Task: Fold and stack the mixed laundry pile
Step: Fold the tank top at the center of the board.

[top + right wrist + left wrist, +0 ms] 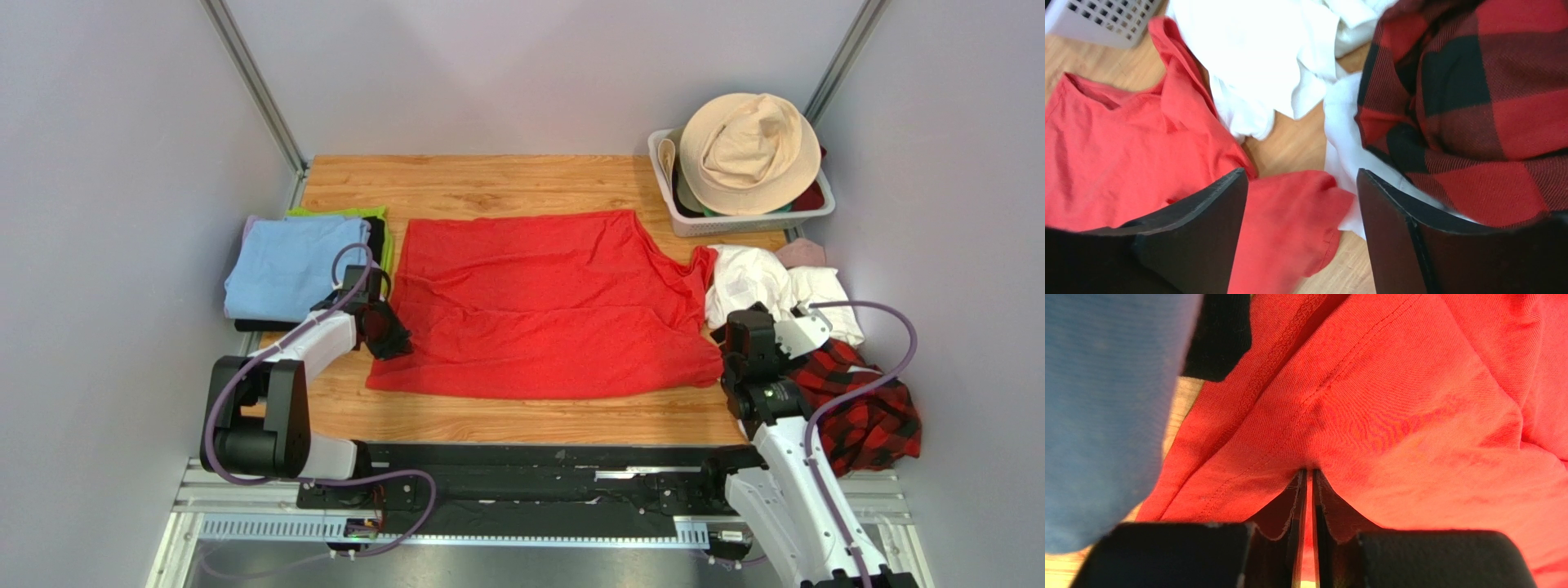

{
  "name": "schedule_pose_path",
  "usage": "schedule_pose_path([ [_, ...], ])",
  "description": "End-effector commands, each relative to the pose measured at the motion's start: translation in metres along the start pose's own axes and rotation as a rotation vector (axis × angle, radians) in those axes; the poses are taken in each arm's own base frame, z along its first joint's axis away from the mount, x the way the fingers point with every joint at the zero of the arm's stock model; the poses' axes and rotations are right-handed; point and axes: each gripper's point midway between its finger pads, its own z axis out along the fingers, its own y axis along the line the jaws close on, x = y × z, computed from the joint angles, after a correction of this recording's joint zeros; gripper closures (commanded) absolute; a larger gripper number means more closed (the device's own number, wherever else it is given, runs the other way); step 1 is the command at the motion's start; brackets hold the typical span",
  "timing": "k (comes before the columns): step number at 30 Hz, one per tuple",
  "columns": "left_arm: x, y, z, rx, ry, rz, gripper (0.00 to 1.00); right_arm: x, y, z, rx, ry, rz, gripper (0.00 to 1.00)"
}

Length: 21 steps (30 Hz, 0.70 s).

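Observation:
The bright red T-shirt (540, 300) lies spread flat across the middle of the table. My left gripper (380, 328) is at its lower left edge, shut on a pinch of the red fabric (1389, 404), which rises into the closed fingertips (1318, 484). My right gripper (738, 358) hovers at the shirt's lower right corner, open, with a red sleeve (1290, 226) lying below the gap between its fingers (1211, 220) and untouched. White cloths (761, 288) (1254, 61), a red-and-black plaid shirt (865, 410) (1475, 104) and a small pink piece (803, 252) are heaped at the right.
A folded light blue cloth (288, 263) (1106, 404) tops a stack with green (356, 214) and black (1220, 337) cloths at the left edge. A white slatted basket (699, 221) (1106, 21) holding a beige bucket hat (748, 153) stands at the back right.

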Motion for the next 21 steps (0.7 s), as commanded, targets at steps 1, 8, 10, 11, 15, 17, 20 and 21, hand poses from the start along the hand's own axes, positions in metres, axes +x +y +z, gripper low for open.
schedule_pose_path([
  [1,-0.007,0.008,-0.001,-0.033,-0.029,0.0,0.84,-0.025,0.005,-0.003,0.026,-0.042,-0.071,0.25],
  [8,-0.007,0.008,-0.001,-0.033,-0.029,0.0,0.84,0.041,0.021,-0.02,-0.133,0.242,0.078,0.18],
  [10,-0.007,0.008,0.0,-0.034,-0.028,0.0,0.84,0.058,0.022,-0.025,-0.163,0.306,0.134,0.12],
  [11,-0.007,0.008,0.0,-0.034,-0.027,0.001,0.84,0.069,0.017,-0.024,-0.146,0.333,0.166,0.12],
  [15,-0.007,0.007,-0.001,-0.031,-0.026,0.001,0.84,0.089,0.006,-0.017,-0.1,0.37,0.197,0.1],
  [17,-0.006,0.008,0.0,-0.033,-0.023,0.001,0.84,0.098,0.002,-0.013,-0.077,0.399,0.197,0.09],
  [20,-0.007,0.007,-0.001,-0.031,-0.026,0.001,0.84,0.108,0.002,-0.005,-0.072,0.427,0.221,0.09],
  [21,-0.006,0.007,-0.001,-0.03,-0.025,0.001,0.84,0.107,0.003,-0.001,-0.07,0.421,0.242,0.09],
])
